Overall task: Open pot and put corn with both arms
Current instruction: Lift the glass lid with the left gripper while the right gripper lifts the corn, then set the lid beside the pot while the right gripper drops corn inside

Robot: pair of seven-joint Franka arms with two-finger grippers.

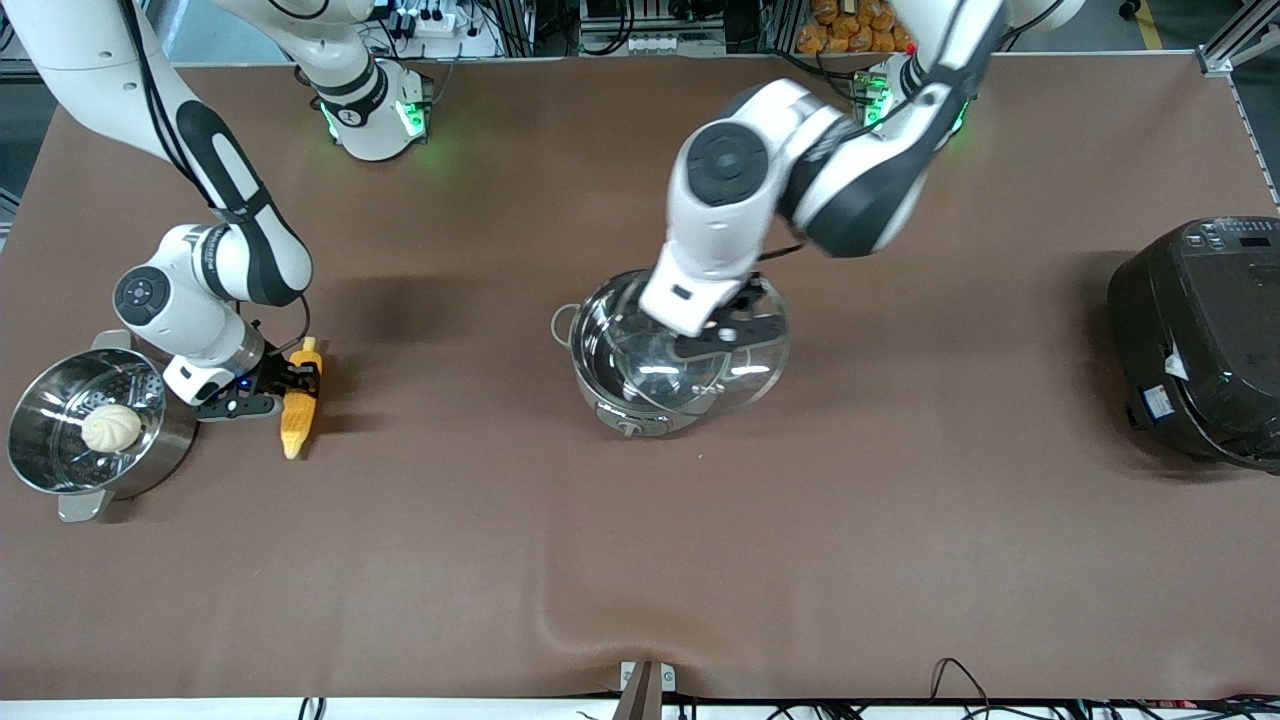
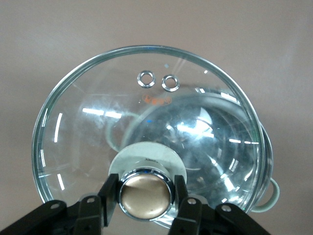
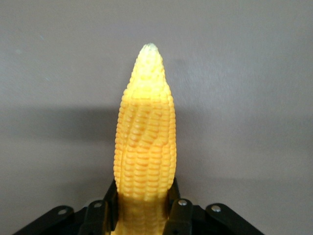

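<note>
The steel pot (image 1: 600,385) stands mid-table, its loop handle (image 1: 562,322) toward the right arm's end. My left gripper (image 1: 725,335) is shut on the brass knob (image 2: 145,196) of the clear glass lid (image 1: 762,362). It holds the lid tilted over the pot, shifted toward the left arm's end. In the left wrist view the pot's rim (image 2: 264,147) shows through and beside the lid (image 2: 122,112). My right gripper (image 1: 295,380) is shut on the thick end of the yellow corn (image 1: 297,420), low at the table beside the steamer pot. The corn's tapered tip (image 3: 149,49) points away from the gripper (image 3: 145,205).
A steel steamer pot (image 1: 60,478) holding a white bun (image 1: 112,427) stands at the right arm's end, close to my right gripper. A big black cooker (image 1: 1200,340) stands at the left arm's end. The brown cloth has a fold (image 1: 580,605) near the front edge.
</note>
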